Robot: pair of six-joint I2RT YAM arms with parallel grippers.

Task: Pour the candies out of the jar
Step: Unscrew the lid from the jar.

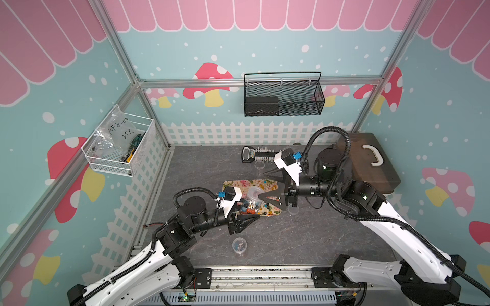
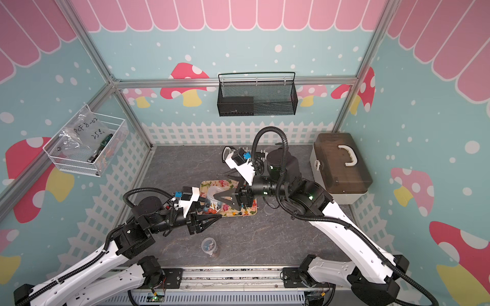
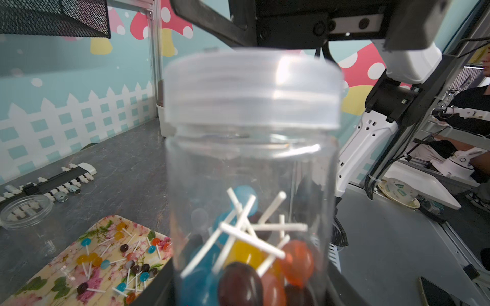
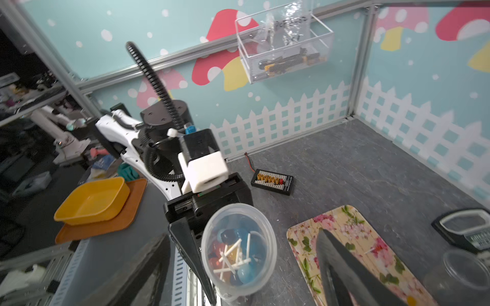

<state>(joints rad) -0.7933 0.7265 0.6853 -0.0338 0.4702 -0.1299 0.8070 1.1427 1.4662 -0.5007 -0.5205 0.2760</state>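
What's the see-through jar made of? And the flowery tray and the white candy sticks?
The jar looks like clear, glossy plastic: candies show through and light glints on it. The tray seems hard and smooth, maybe plastic, with printed flowers. The candy sticks look matte white, paper or plastic; I cannot tell which.

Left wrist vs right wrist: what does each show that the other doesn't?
Left wrist only: the jar from the side, with its lid in profile; the scatter of loose candies on the floral tray; the black mesh basket.
Right wrist only: the jar seen from above; a yellow bin on an orange tray; a connector board; the white wire basket.
Both: the jar, the candies inside it and the floral tray.
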